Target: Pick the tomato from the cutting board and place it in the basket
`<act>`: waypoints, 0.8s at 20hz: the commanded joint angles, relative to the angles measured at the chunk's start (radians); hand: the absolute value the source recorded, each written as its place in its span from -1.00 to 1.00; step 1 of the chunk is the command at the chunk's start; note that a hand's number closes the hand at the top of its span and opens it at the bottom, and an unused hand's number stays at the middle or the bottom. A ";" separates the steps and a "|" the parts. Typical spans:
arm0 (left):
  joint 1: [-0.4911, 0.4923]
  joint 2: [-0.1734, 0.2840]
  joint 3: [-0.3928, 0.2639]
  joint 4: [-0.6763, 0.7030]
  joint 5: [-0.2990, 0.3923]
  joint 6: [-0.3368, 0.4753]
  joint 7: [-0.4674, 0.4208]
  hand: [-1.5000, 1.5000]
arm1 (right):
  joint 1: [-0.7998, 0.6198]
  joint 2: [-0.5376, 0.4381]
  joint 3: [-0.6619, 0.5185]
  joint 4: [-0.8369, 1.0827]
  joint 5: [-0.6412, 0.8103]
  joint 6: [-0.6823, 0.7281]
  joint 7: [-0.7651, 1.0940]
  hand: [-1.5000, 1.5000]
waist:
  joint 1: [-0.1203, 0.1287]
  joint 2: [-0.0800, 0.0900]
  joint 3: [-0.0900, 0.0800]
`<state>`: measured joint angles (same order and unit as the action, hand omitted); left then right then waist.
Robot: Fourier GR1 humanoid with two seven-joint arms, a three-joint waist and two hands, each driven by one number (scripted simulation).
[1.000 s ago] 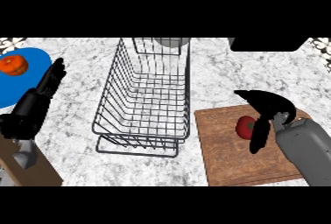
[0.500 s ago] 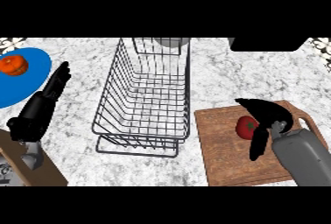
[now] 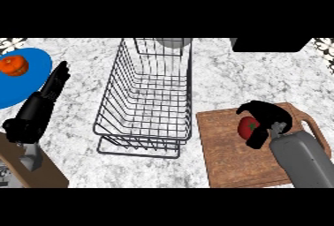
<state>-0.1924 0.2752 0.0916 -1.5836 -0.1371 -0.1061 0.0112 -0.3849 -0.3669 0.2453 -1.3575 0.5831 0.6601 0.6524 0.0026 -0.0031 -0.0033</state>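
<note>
— Tomato: where is it sitting?

— It is lying on the wooden cutting board, toward the board's upper part, at about four o'clock from the middle of the counter.

— Is the right hand touching it?

— The right hand is arching over it from the right, fingers curling round its top and thumb hanging down beside its lower right. The tomato is showing red inside that curl and is still resting on the board.

— And the basket?

— The wire basket is standing at the centre, just to the nine o'clock side of the board, not touching the tomato.

— What is the left hand doing?

— It is hovering at nine o'clock, fingers straight and pointing toward twelve, holding nothing. Its fingertips are lying beside the edge of a blue plate at ten o'clock, which is carrying an orange fruit.
</note>
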 commanded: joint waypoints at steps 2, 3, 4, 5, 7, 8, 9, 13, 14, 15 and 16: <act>0.003 -0.039 -0.024 -0.020 -0.048 0.030 0.004 0.00 | 0.040 0.018 -0.012 0.029 0.039 -0.024 -0.091 1.00 | -0.001 0.003 0.004; -0.057 0.001 0.003 -0.009 -0.009 -0.022 0.048 0.00 | -0.007 0.007 0.005 0.124 0.083 -0.055 -0.159 1.00 | 0.002 0.004 0.004; -0.025 -0.014 0.017 0.076 -0.026 0.001 -0.055 0.00 | 0.067 0.019 0.032 0.047 0.098 -0.073 -0.144 1.00 | -0.003 0.004 0.003; -0.102 -0.025 0.003 0.045 -0.022 0.006 0.057 0.00 | 0.006 0.010 0.015 0.093 0.103 -0.055 -0.164 1.00 | -0.002 0.004 0.004; 0.015 0.013 0.029 0.007 -0.015 -0.032 -0.035 0.00 | 0.038 0.051 0.054 0.049 0.132 -0.067 -0.128 1.00 | 0.001 0.003 0.003; -0.034 -0.007 0.025 -0.020 0.000 -0.026 0.042 0.00 | 0.018 0.016 0.033 0.099 0.141 -0.076 -0.209 1.00 | 0.001 0.003 0.004; -0.040 -0.001 0.035 0.056 -0.011 -0.033 -0.019 0.00 | -0.041 0.009 0.006 0.172 0.159 -0.094 -0.246 1.00 | 0.002 0.005 0.003; -0.028 -0.010 0.037 0.072 -0.024 -0.019 -0.055 0.00 | -0.039 -0.147 -0.022 0.198 0.230 -0.215 -0.438 1.00 | 0.001 0.006 0.004; 0.019 -0.033 0.003 -0.041 -0.037 -0.006 0.012 0.00 | 0.002 -0.143 0.003 0.232 0.283 -0.328 -0.477 1.00 | 0.010 0.005 0.005; -0.056 -0.031 0.016 0.045 -0.036 -0.004 -0.003 0.00 | -0.018 -0.168 -0.032 0.239 0.276 -0.354 -0.507 1.00 | 0.000 0.007 0.004; -0.035 -0.016 0.030 0.047 -0.013 -0.033 -0.027 0.00 | -0.024 -0.163 -0.016 0.300 0.316 -0.413 -0.543 1.00 | 0.007 0.008 0.004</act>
<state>-0.2166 0.2551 0.1111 -1.5602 -0.1583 -0.1315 0.0027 -0.4121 -0.4774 0.2331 -1.1618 0.8117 0.3990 0.2241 0.0101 -0.0036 -0.0042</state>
